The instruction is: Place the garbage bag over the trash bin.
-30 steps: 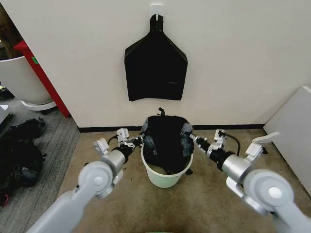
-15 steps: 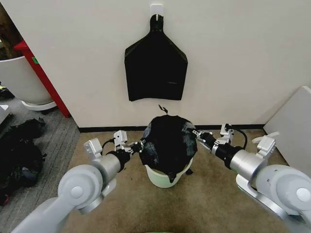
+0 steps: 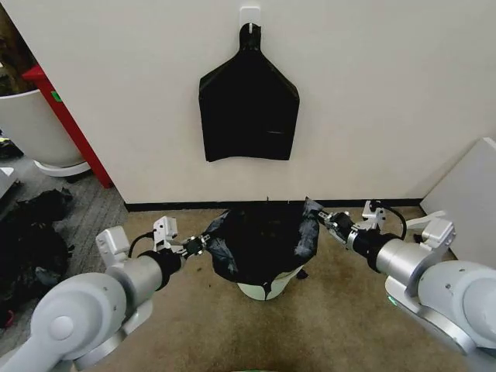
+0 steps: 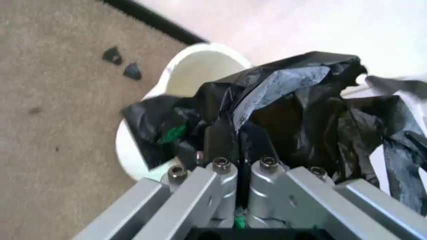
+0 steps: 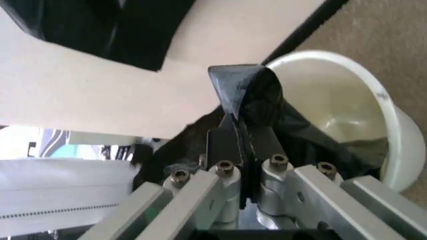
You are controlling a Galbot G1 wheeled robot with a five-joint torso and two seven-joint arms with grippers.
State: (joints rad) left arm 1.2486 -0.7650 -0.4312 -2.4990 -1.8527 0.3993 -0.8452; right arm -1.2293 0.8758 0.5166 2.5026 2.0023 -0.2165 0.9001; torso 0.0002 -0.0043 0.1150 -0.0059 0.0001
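the garbage bag (image 3: pixel 260 248), glossy black and crinkled, is stretched wide above the trash bin (image 3: pixel 263 288), which stands on the tan carpet (image 3: pixel 325 325) at the centre of the head view, close to the wall. only the lower white wall of the bin shows beneath the bag there. the left hand (image 3: pixel 203 244) is at about 9 o'clock of the bin, clamped tight on the bag's edge; in the left wrist view the fingers (image 4: pixel 215 142) press together with a fold of black plastic between them, and the bin's open mouth (image 4: pixel 200 70) lies beyond. the right hand (image 3: pixel 324 219) is at about 2 o'clock of the bin, pinching the opposite edge; in the right wrist view its fingers (image 5: pixel 223 142) are closed on a raised peak of the bag (image 5: pixel 247 92), with the bin's rim (image 5: pixel 373 95) beside it. a flat black bag bunch (image 3: pixel 248 105) hangs on the wall at 12 o'clock, well above the bin.
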